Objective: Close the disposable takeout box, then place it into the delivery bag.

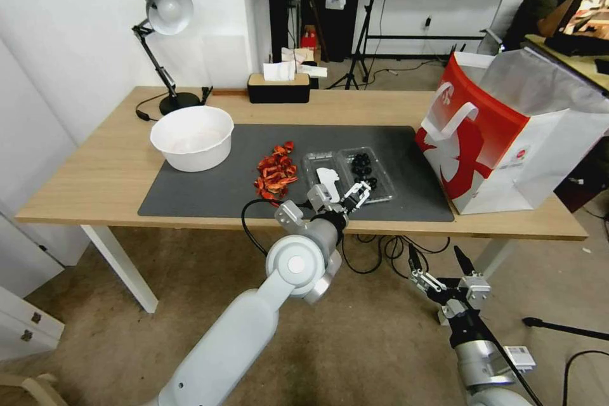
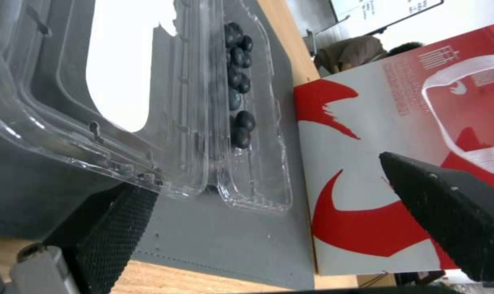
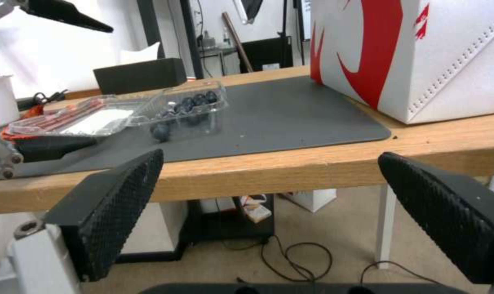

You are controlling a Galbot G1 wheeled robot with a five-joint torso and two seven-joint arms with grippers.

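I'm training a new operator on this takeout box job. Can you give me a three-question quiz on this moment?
1. True or false: the disposable takeout box lies open on the grey mat.
2. Which gripper is at the box's near edge?
A. left gripper
B. right gripper
3. Fill in: the delivery bag stands to the robot's ____ of the box.

Key:
1. True; the labelled half is tilted up, the blueberries in the half nearer the bag.
2. A; its fingers are spread at the labelled half, while the right gripper hangs open below the table edge.
3. right
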